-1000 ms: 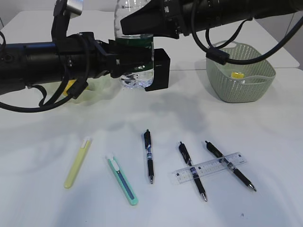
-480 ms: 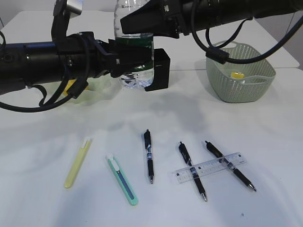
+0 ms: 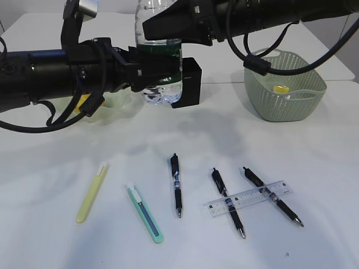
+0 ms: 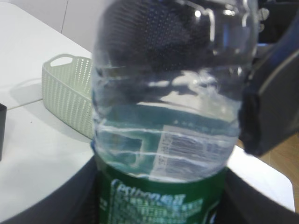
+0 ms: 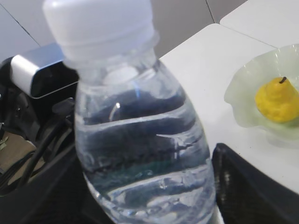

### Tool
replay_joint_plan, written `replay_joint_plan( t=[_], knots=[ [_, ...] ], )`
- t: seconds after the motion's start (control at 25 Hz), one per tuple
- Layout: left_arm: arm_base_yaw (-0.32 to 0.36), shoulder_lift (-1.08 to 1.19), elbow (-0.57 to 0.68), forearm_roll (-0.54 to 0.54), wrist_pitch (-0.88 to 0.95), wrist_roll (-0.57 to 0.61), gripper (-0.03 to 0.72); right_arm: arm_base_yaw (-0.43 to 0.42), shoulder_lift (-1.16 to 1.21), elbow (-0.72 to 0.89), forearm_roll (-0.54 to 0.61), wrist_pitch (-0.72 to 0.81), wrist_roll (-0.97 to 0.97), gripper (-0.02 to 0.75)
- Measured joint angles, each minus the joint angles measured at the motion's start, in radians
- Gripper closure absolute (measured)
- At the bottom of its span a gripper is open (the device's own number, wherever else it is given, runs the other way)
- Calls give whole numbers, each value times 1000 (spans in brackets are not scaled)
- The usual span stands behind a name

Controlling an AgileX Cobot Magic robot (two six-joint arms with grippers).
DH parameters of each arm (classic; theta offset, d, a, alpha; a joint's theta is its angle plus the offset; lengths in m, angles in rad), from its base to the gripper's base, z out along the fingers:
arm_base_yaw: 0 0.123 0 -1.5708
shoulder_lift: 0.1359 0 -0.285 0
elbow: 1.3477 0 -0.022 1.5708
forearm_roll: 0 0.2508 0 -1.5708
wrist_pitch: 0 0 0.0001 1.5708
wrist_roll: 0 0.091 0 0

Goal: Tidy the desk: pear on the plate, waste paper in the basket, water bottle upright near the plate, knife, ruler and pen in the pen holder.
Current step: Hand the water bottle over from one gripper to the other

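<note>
Exterior view is showing one water bottle [image 3: 160, 53] standing upright; my left gripper [image 3: 162, 70] is clamping its label, my right gripper [image 3: 162, 28] is sitting spread around its shoulder; three pens [image 3: 176, 185], one ruler [image 3: 248, 198] are lying well below.

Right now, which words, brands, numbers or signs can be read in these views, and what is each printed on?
water bottle label: white lettering and a barcode on green, too blurred to read.
ruler: fine black markings, too small to read.
Pens and knives: no legible print.
Nothing else carries text.
</note>
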Motion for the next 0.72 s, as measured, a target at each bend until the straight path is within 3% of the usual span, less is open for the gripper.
replay_joint_plan(
  t=[0.72],
  knots=[
    [0,4,0,0,7,-2,308,0,0,-3,-24,-16,46,148]
  ],
)
